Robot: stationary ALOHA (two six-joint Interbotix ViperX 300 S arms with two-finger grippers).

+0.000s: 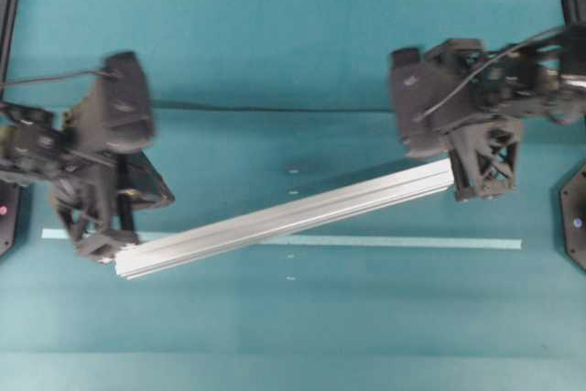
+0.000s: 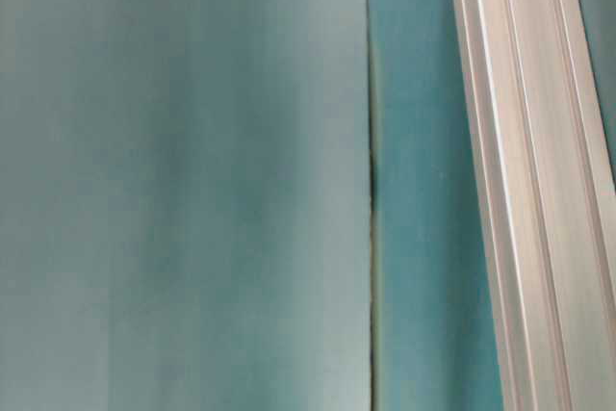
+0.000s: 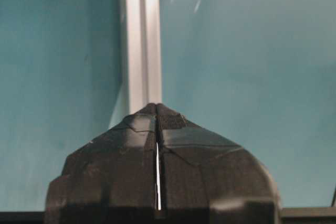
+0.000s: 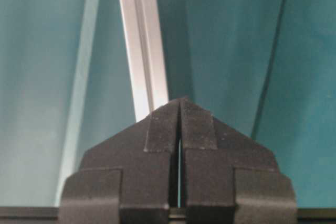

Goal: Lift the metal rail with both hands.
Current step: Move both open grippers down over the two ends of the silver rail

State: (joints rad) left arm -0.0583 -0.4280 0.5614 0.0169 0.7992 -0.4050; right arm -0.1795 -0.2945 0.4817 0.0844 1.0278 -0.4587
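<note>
Now both grippers, left (image 1: 117, 246) and right (image 1: 465, 180), are shut above the metal rail's (image 1: 284, 219) ends.

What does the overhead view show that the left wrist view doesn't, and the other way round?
Only the overhead view shows the whole metal rail lying at a slant, the right gripper at its far end, the left gripper at its near end, and the pale tape strip on the table. Only the left wrist view shows the left gripper's pads pressed shut. Both show the rail and the teal table.
</note>
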